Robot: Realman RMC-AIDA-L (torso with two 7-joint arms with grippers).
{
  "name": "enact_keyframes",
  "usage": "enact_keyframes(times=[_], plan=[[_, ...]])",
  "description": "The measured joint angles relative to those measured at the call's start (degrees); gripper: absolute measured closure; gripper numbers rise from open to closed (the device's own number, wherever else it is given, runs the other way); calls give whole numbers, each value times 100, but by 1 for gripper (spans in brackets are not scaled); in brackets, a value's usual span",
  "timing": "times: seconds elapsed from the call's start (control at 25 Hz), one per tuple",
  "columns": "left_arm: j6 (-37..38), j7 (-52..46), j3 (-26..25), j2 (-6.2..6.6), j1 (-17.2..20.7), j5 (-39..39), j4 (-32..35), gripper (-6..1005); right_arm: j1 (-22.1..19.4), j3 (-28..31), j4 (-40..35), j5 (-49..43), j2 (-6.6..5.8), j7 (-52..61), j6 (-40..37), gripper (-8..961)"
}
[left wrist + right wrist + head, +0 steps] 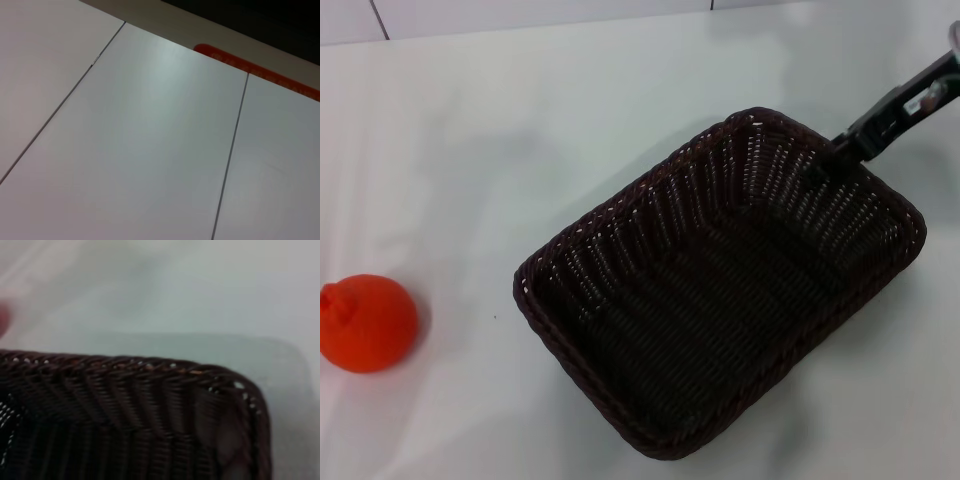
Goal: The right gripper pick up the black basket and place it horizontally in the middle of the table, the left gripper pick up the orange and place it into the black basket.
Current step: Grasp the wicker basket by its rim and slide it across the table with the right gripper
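The black basket [720, 300] lies diagonally on the white table [470, 180], right of the middle. My right gripper [825, 158] reaches in from the upper right. Its slim jaws are closed over the basket's far braided rim. The right wrist view shows that rim [130, 365] close up, with the table beyond. The orange [365, 322] sits on the table at the far left, nub to the left, well apart from the basket. My left gripper is out of view. The left wrist view shows mostly white panels.
Wall tiles [520, 15] run along the back edge of the table. The left wrist view shows white panels with dark seams [230, 160] and a red strip [255, 67] at one edge. Bare tabletop lies between the orange and the basket.
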Motion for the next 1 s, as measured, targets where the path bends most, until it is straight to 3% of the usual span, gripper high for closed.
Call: enact_keyframes(times=[0.24,0.6,0.8,1.0], plan=[[56,-1,0,8,-79,-1,0,115,33,-20,191,-49,15,-130,-6,330],[183,-1,-1,20,-172,-3,-5,115,-47,132,170,-75,-33,-85,-37,591],[201,-1,-4,18,-180,-40,-6,116,-77,970,349,-13,-95,-51,-36,745],[206,-1,-17,18,-188,-45,-3,115,-160,1820,692,98,-241,-10,11,746]])
